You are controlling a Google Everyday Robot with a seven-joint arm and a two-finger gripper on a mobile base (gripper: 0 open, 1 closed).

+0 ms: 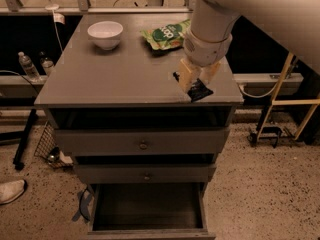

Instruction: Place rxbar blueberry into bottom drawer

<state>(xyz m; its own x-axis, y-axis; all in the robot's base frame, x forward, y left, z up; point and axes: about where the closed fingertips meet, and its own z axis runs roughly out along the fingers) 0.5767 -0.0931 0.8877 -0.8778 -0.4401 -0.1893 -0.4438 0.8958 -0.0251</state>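
Fingers (187, 75) of the gripper (198, 81) are clamped on the rxbar blueberry (199, 90), which is held at the front right edge of the counter (125, 69), well above the open bottom drawer (147, 207). It is judged light, thin and slightly bendable, with a slick wrapper, so a pinch across the flat faces near mid-length is advised.

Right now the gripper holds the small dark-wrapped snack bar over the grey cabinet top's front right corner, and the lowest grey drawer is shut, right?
No: the lowest grey drawer is pulled open, as the camera view shows. The gripper does hold the dark-wrapped snack bar there.
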